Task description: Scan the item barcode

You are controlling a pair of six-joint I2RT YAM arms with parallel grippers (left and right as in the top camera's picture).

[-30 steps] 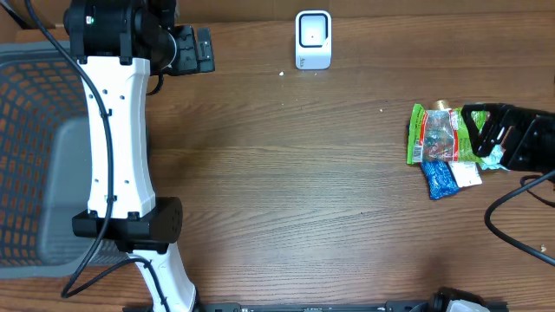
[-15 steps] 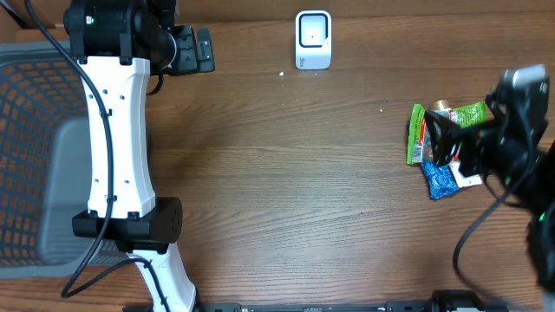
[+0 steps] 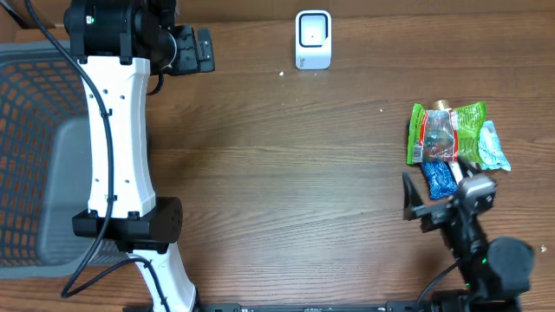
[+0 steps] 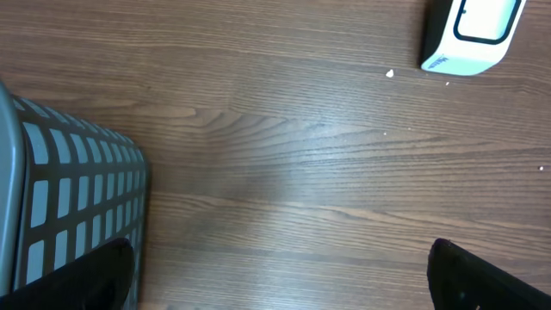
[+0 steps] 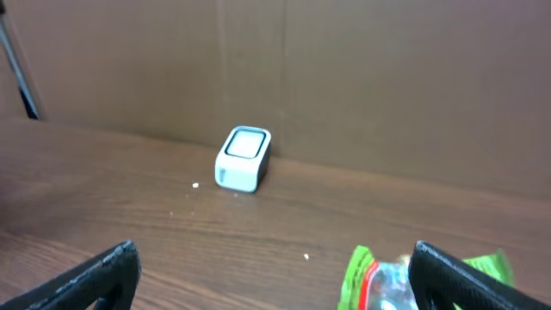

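The items lie in a small pile at the right of the table: a green snack packet (image 3: 447,132), a blue packet (image 3: 440,178) and a pale teal one (image 3: 492,146). The white barcode scanner (image 3: 313,39) stands at the back centre. My right gripper (image 3: 432,186) hovers just in front of the pile, open and holding nothing. Its wrist view faces the scanner (image 5: 244,158), with the green packet (image 5: 379,280) by the right finger. My left gripper (image 3: 204,50) is open and empty at the back left; its wrist view has the scanner (image 4: 473,34) in the top right corner.
A grey mesh basket (image 3: 26,156) fills the left edge of the table, under the left arm; a corner of the basket (image 4: 77,198) appears beside the left finger. A brown wall rises behind the scanner. A black cable trails by the right arm.
The right arm has swung from the table's right edge, where it lay over the packets, to the front of the table. The packets are uncovered. The left arm is still.
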